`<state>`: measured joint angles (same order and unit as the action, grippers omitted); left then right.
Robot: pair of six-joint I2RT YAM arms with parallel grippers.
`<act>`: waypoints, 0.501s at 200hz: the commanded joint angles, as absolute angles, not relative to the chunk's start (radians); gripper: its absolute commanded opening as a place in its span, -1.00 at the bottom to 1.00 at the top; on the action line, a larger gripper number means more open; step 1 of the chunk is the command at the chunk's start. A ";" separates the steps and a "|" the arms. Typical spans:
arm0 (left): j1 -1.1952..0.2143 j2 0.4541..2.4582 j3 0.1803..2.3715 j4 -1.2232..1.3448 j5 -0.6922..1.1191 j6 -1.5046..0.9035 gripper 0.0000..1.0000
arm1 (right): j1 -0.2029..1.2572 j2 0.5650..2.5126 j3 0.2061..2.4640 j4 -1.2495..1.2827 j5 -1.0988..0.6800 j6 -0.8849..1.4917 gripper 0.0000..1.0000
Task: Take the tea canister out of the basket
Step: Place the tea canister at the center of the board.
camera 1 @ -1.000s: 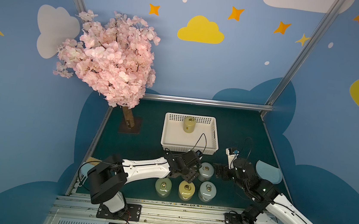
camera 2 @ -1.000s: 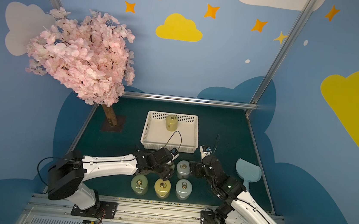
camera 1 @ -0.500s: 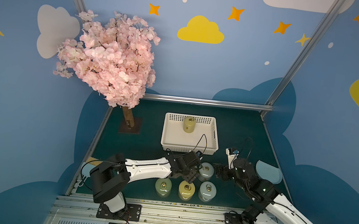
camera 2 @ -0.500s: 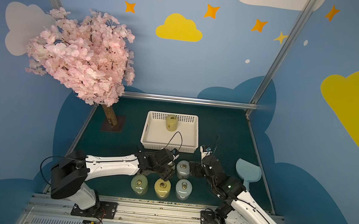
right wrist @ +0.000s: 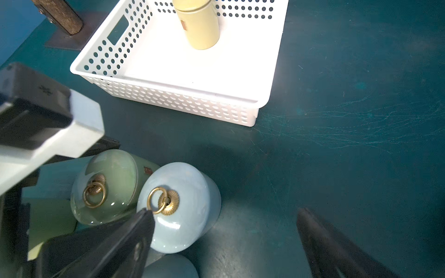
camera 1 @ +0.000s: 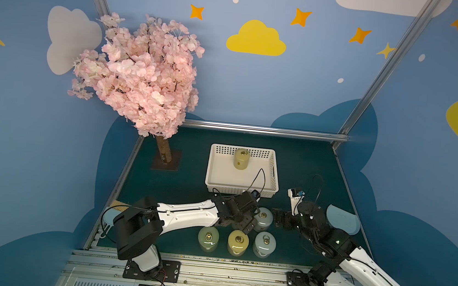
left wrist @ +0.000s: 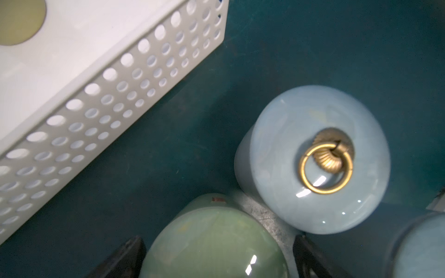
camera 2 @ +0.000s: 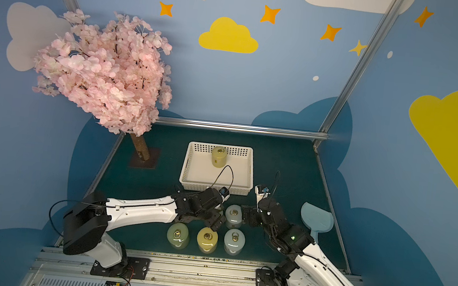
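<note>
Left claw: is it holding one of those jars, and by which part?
Nothing is held. The left claw stands open astride the green canister, with a gap showing on one side.

No text, brand, number or sign can be read anywhere. A small reddish label [right wrist: 147, 170] sits on the side of the green canister [right wrist: 106, 187]. A similar one [right wrist: 183, 24] is on the yellow canister [right wrist: 197, 26] in the basket [right wrist: 183, 106]. Both are too small and blurred to show any characters.
</note>
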<state>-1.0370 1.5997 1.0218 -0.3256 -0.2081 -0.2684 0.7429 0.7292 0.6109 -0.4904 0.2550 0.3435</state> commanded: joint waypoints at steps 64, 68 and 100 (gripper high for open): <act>-1.019 1.438 1.065 -0.439 -0.294 -0.338 1.00 | 0.706 0.891 0.797 -0.545 0.141 0.258 0.97; -1.015 1.429 1.063 -0.440 -0.295 -0.339 1.00 | 0.702 0.900 0.805 -0.545 0.135 0.256 0.97; -0.973 1.355 1.035 -0.447 -0.308 -0.350 1.00 | 0.668 0.963 0.868 -0.554 0.083 0.239 0.97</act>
<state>-1.0035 1.4136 1.0508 -0.4206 -0.2813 -0.3275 0.6891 0.9291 0.8089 -0.5285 0.1356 0.2665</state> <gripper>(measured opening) 0.999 0.985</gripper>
